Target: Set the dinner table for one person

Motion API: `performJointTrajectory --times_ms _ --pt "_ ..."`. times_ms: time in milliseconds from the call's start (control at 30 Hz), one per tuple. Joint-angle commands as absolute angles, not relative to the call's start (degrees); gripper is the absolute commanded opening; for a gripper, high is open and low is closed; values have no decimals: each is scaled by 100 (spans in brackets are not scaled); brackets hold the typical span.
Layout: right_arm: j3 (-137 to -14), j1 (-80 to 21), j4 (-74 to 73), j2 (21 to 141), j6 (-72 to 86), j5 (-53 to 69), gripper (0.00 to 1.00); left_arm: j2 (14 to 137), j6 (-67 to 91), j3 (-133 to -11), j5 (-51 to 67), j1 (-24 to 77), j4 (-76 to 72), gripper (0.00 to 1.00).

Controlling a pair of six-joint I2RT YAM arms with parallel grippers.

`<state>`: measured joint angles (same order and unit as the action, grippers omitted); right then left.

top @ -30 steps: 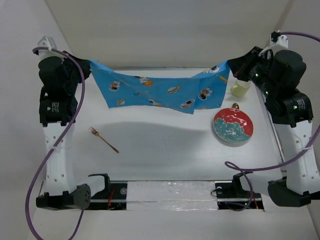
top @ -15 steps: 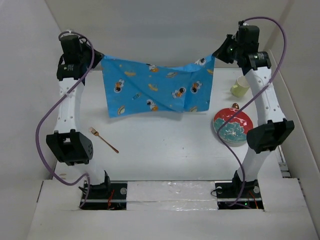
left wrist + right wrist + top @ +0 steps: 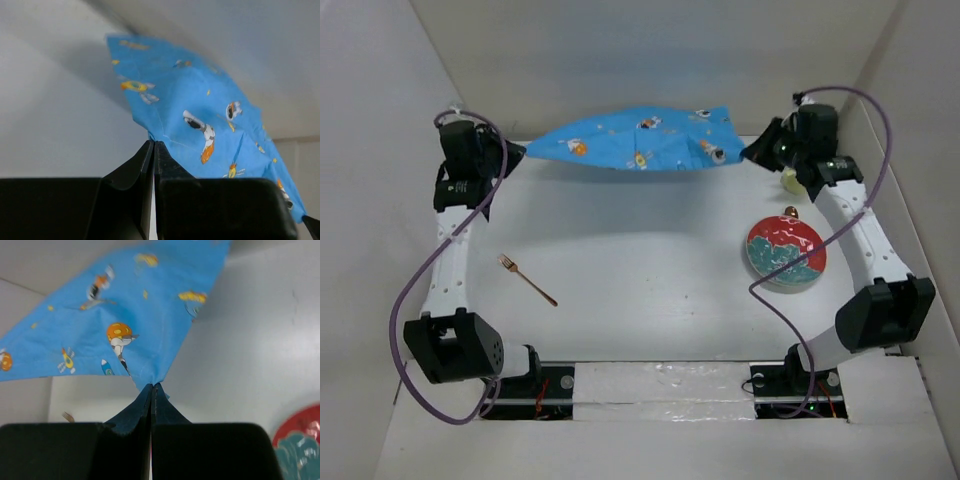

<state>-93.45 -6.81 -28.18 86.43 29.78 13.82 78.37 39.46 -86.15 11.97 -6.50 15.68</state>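
Observation:
A blue cloth (image 3: 640, 142) printed with small cartoon figures hangs stretched in the air above the far part of the white dinner table (image 3: 640, 290). My left gripper (image 3: 510, 155) is shut on its left corner, the cloth (image 3: 200, 125) fanning out from the pinched tips (image 3: 154, 144). My right gripper (image 3: 757, 150) is shut on the right corner, where the cloth (image 3: 125, 315) narrows into the closed tips (image 3: 152, 386). A red and teal plate (image 3: 786, 251) lies at the right. A copper fork (image 3: 528, 279) lies at the left.
A pale yellow-green cup (image 3: 792, 179) stands behind the plate, partly hidden by the right arm. A small copper item (image 3: 790, 211) lies at the plate's far rim. White upright panels (image 3: 380, 200) enclose the table. The plate's edge (image 3: 300, 440) shows in the right wrist view.
Both arms have come down, carrying the cloth. It hung down as a sheet before; now it billows nearly flat and farther back.

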Motion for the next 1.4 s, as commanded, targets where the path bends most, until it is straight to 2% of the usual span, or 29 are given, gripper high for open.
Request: performJointTrajectory --times_ms 0,167,367,533,967,1333,1367 --pt "-7898 -668 -2251 8702 2997 1652 0 7559 3701 -7043 1161 -650 1143 0" --pt "-6788 -721 -2057 8824 2892 1538 0 7698 3358 -5724 915 -650 1125 0" --pt "-6074 -888 -1986 9184 2725 1407 0 8103 3032 -5116 536 -650 1256 0" --pt "-5441 -888 -2021 8957 2672 1266 0 7875 2874 -4834 396 -650 1450 0" --pt "-4650 -835 -2425 8280 2391 1142 0 7137 2575 -4237 61 -650 1952 0" --pt "-4790 -835 -2715 8209 2382 1125 0 6988 2716 -4315 677 -650 2179 0" --pt "-4816 -835 -2768 8183 2382 1142 0 6987 2707 -4368 685 -650 2197 16"
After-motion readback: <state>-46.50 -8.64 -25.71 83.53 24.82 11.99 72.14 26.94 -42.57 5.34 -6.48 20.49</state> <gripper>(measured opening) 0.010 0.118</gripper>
